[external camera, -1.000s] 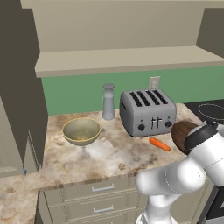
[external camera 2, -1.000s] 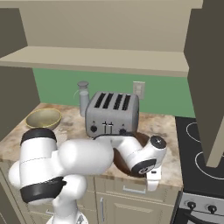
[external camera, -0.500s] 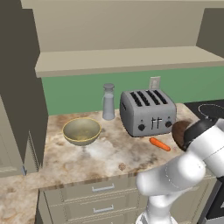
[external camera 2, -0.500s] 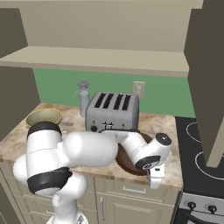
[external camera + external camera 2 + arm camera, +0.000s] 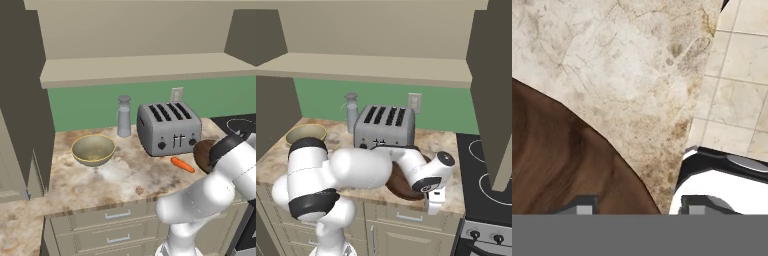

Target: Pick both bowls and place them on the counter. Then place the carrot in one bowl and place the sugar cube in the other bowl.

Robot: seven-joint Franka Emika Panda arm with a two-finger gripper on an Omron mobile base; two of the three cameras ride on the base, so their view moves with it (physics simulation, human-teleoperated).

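Gripper (image 5: 637, 205) spread, straddling rim of dark wooden bowl (image 5: 557, 160) resting near front right corner of counter (image 5: 632, 65).

no readable text, no labels, no brand marks, no numbers on anything

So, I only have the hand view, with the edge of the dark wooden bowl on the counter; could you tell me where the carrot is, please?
Observer: The carrot lies on the counter in front of the toaster, just beside the wooden bowl.
Operator: Thank you. And the sugar cube?
Observer: The sugar cube sits alone near the counter's front edge, above the drawers.
Operator: Is the other bowl on the counter too?
Observer: Yes, the beige bowl stands upright there, on the far side of the toaster from the wooden bowl.
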